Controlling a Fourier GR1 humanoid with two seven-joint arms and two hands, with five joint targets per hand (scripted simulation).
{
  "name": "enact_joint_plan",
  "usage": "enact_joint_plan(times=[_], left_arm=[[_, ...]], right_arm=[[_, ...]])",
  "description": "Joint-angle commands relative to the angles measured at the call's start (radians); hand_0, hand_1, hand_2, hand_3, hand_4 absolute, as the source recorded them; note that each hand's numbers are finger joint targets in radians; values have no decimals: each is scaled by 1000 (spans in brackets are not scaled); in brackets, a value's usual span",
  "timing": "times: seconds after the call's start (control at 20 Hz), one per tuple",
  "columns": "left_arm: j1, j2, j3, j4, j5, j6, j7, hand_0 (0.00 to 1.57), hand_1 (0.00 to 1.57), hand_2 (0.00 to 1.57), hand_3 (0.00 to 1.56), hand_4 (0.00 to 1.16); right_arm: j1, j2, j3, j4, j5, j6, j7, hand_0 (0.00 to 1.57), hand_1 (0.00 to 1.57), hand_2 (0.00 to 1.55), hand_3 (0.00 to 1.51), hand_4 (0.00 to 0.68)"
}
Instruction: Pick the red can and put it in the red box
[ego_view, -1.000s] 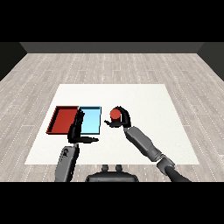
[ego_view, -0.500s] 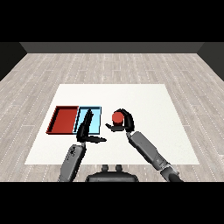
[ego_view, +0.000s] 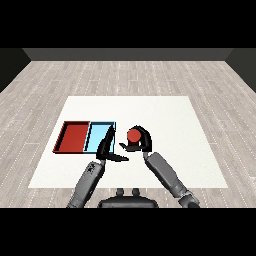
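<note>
- The right hand (ego_view: 141, 140) curls round the can (ego_view: 133, 135); fingers arch over its far side and the thumb comes in below.
- The can stands upright in that grip, long axis vertical, its round red top facing up toward the head view.
- It is over the table (ego_view: 165, 112), just right of the blue tray (ego_view: 98, 135) and outside both trays.
- The left hand (ego_view: 106, 149) holds nothing; its fingers are straight and point forward over the right side of the blue tray, thumb stuck out to the right.
- The red tray (ego_view: 75, 137) lies left of the blue tray, the two touching side by side.
- Against half a second ago, the can and right hand have hardly moved.
- The can's upright pose is the same as before.
- The left hand has reached a little farther forward and right; a second ago it lay lower and more to the left, over the seam between the trays.
- Both trays sit where they were.
</note>
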Motion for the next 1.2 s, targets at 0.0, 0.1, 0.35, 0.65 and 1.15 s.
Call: enact_joint_plan(times=[0.0,0.1,0.35,0.65,1.15], left_arm=[[-48,0,-8,79,17,2,4,0,0,0,0,0],[5,0,-28,14,23,11,0,0,0,0,0,0],[-77,0,-132,164,104,103,-75,0,0,0,0,0],[-57,0,-77,193,89,30,-70,0,0,0,0,0],[-169,0,-216,297,241,113,-146,0,0,0,0,0]], right_arm=[[-23,49,-51,24,59,24,40,1457,1457,1450,1391,632],[-21,61,-3,-36,85,-39,79,1458,1458,1449,1384,634],[-35,63,-31,61,57,32,10,1443,1443,1438,1389,631],[-108,63,-28,55,48,-24,58,1428,1428,1435,1375,631],[-54,64,112,62,-85,-82,-86,1482,1482,1438,1374,620]])
